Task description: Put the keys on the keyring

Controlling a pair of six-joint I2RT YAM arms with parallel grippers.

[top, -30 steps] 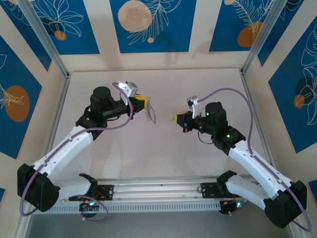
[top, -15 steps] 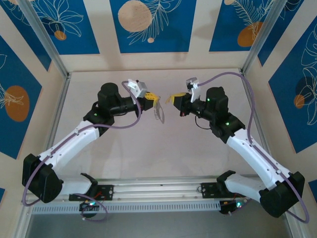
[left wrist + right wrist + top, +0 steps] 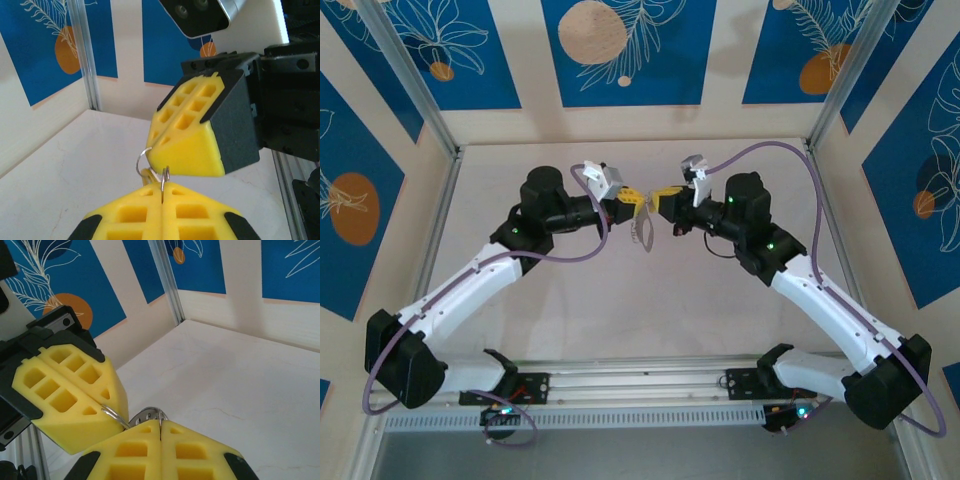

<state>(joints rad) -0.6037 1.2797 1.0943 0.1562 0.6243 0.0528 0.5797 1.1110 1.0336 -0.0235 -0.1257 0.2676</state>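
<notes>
**A:** From above?
**B:** The left gripper (image 3: 631, 198) and right gripper (image 3: 663, 196) meet tip to tip above the table (image 3: 620, 300). The grey keyring (image 3: 640, 235) hangs from the left.

**A:** Left wrist?
**B:** Its pads are pinched on the keyring's thin wire (image 3: 162, 177).

**A:** Right wrist?
**B:** Its pads are clamped together on the small silver key (image 3: 148, 415), right beside that wire.

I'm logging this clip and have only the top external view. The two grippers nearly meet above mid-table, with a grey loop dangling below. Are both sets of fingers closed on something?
Observer: In the left wrist view, the left gripper has its fingers pressed shut on a thin wire of the keyring.
Operator: And the right one?
Observer: In the right wrist view, the right gripper is shut too. A small silvery piece, presumably the key, pokes out at its tips.
</notes>
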